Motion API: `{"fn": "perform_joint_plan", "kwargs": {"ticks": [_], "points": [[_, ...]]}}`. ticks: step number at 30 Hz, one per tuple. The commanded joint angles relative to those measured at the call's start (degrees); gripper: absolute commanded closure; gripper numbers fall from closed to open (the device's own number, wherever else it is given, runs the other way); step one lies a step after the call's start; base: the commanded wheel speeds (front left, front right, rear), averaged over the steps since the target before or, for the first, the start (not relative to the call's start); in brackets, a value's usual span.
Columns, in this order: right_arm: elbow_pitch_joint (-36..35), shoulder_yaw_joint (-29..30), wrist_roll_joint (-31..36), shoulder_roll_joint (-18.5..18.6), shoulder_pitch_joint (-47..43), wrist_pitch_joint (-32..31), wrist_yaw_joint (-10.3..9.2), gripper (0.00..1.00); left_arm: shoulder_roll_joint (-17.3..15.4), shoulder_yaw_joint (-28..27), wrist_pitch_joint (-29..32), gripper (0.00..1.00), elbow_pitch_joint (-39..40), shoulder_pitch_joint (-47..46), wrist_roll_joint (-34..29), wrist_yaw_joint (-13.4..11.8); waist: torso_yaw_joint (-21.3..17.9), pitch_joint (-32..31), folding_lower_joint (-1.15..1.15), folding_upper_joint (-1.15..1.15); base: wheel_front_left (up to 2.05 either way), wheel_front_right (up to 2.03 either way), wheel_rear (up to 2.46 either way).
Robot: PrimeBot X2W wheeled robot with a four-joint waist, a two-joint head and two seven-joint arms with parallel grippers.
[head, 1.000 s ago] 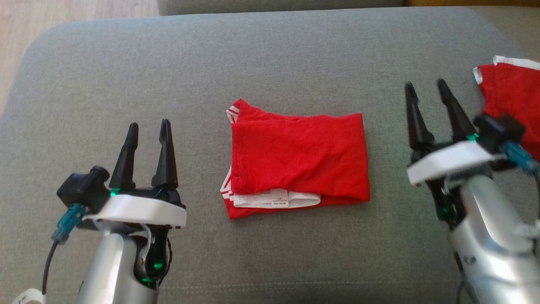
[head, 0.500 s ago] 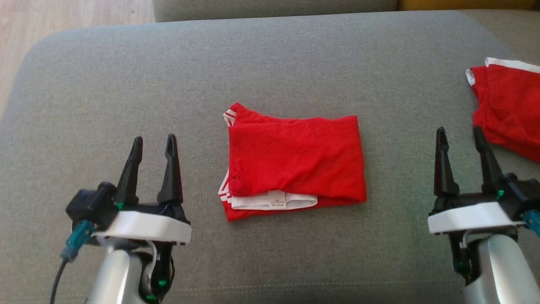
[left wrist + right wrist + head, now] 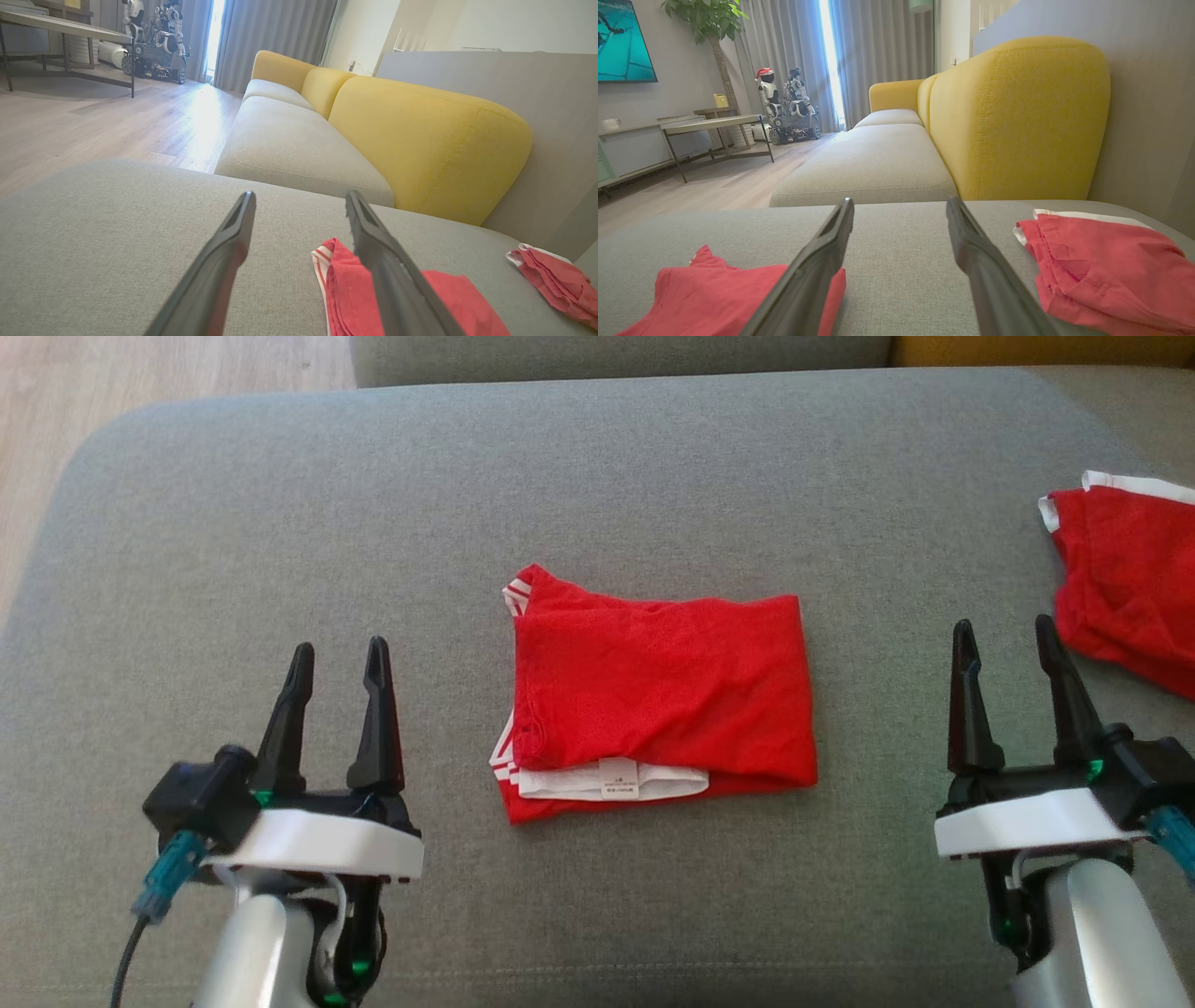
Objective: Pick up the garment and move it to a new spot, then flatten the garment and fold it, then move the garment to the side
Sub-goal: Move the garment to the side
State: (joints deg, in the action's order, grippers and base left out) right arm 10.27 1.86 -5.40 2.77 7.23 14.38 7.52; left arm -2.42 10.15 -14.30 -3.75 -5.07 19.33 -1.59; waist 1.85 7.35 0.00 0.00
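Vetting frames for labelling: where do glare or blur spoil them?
Head view: even light, folded red garment sharp. Left wrist view: sunlight bleaches the wooden floor; near fingers soft. Right wrist view: window blown out.

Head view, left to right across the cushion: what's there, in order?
left gripper, open → folded garment, lying flat mid-cushion → right gripper, open → second garment, at the right edge of the view
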Motion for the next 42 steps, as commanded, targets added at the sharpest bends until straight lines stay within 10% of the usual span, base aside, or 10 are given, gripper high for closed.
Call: {"fn": "perform_joint_plan", "kwargs": {"ticks": [1,42], "points": [[-1.81,-1.73,-0.2,0.12,-0.07,0.48,-0.03,0.0,-0.45,-1.88,-0.7,0.0,2.1,-1.73,-0.19,-0.29,0.02,0.03,0.0,0.0,0.0,0.0,0.0],[1.97,-5.38,-1.75,0.11,1.6,-1.95,-0.03,0.0,-0.45,-1.67,-0.7,0.0,1.56,-2.52,-0.36,0.03,0.32,1.36,0.0,0.0,0.0,0.0,0.0]]}}
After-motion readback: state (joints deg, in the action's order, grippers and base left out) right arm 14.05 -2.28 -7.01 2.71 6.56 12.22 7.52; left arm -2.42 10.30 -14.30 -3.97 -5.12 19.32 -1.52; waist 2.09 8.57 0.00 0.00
